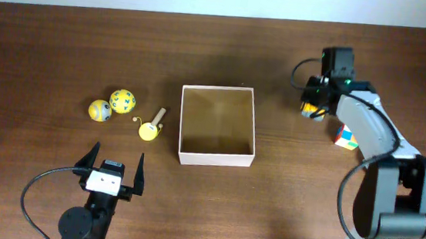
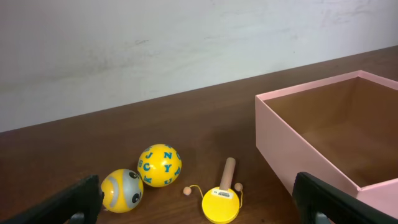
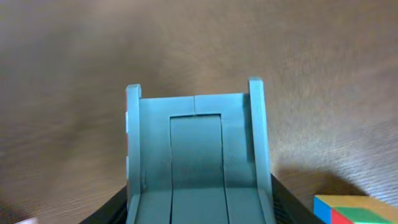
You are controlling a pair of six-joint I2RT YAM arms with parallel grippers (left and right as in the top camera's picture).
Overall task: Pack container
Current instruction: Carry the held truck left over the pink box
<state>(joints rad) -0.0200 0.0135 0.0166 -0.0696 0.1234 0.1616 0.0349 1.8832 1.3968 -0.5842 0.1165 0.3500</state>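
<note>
Cardboard container (image 1: pixel 216 159), light pink outside and tan inside, is sitting open at the centre of the table (image 1: pixel 49 43). I'm seeing my left gripper (image 1: pixel 119 155) gaping wide, and I'm struggling to tell whether the right gripper (image 1: pixel 311 108) is gripping anything.

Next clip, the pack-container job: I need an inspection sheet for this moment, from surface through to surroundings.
Surface: dark brown wooden table.
Job's things: container upright at the centre, nothing inside. To its left lie a yellow-and-grey ball, a lettered yellow ball and a yellow paddle toy. A colourful cube lies to its right.
Clutter: nothing seen.
Grippers: left pincer wide open and empty, at the near edge, facing the toys. Right pincer is beside the cube with a small yellow thing at its tip; grip unclear.
Cables: black cable loops by the left arm and right arm.
Surroundings: pale wall behind the table.
</note>
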